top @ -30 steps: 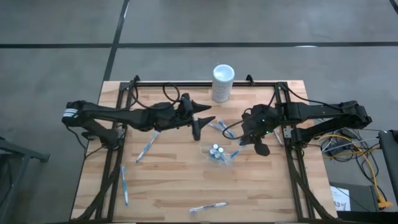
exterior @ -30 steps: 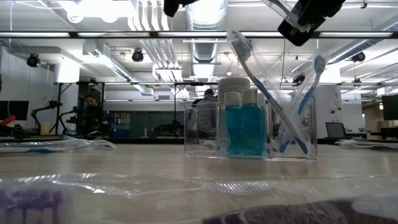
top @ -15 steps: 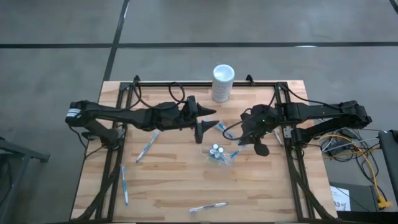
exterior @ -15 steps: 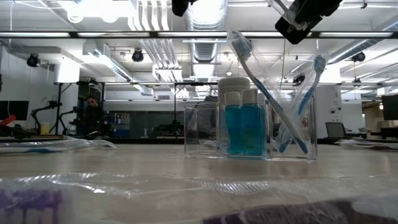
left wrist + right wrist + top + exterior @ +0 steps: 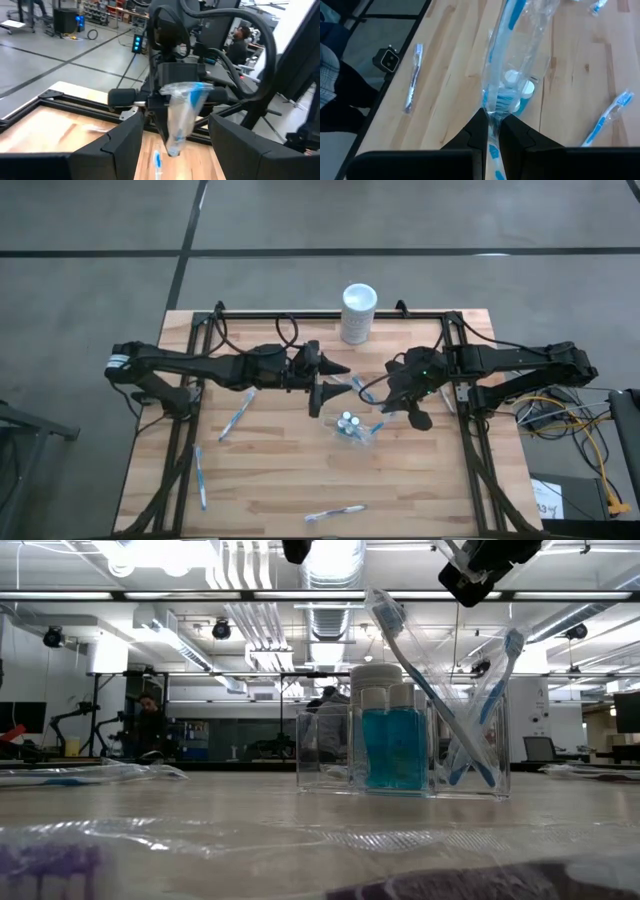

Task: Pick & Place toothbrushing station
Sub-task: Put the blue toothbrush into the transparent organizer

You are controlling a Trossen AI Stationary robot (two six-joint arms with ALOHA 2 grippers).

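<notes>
High view: on the wooden table (image 5: 270,470), the right gripper (image 5: 385,402), right of centre, is clamped on a wrapped toothbrush (image 5: 502,75) above the clear cup (image 5: 349,428) at frame centre. The left gripper (image 5: 330,380) hovers just upper left of the cup, fingers spread and seemingly empty. More toothbrushes (image 5: 237,416) lie left and below; a white cylinder (image 5: 358,312) stands at top centre.

Low view – both arms cut off at the top edge; foreground wrapper (image 5: 300,860) blurred.

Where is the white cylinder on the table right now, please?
In the high view, the white cylinder stands at the table's far edge, near its middle, beyond both grippers.
</notes>
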